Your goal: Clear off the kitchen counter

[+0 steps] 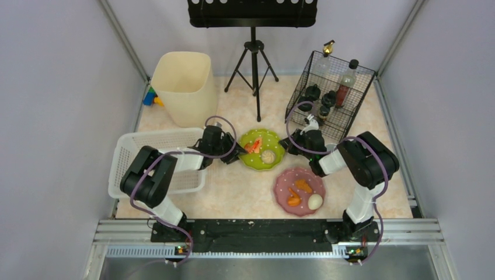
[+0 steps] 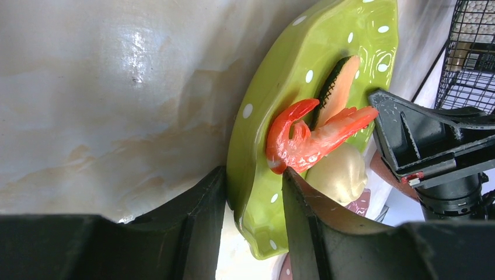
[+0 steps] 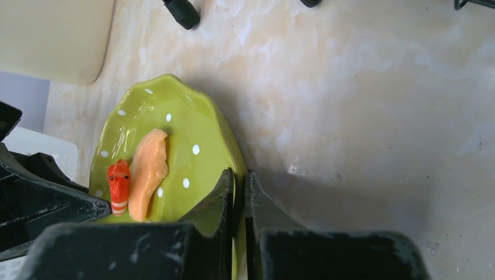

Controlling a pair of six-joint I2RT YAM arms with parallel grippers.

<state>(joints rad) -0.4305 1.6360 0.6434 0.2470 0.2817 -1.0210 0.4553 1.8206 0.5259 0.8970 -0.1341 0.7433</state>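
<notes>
Reaching the green plate [image 1: 269, 139] from opposite sides, both arms meet mid-counter; the left gripper [image 2: 251, 178] straddles its left rim, and the right gripper [image 3: 239, 178] pinches its right rim, fingers nearly together; a red prawn [image 2: 303, 140] and a pale dumpling [image 2: 341, 175] lie on it; the kitchen counter [image 1: 233, 192] spreads beneath, carrying a pink plate [image 1: 285, 178] near its near edge, a white basket [image 1: 134, 146] at its left edge and a wire rack [image 1: 353, 111] in its far right corner.

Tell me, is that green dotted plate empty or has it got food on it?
Not empty: the green plate holds a red shrimp, an orange piece and a pale dumpling.
</notes>
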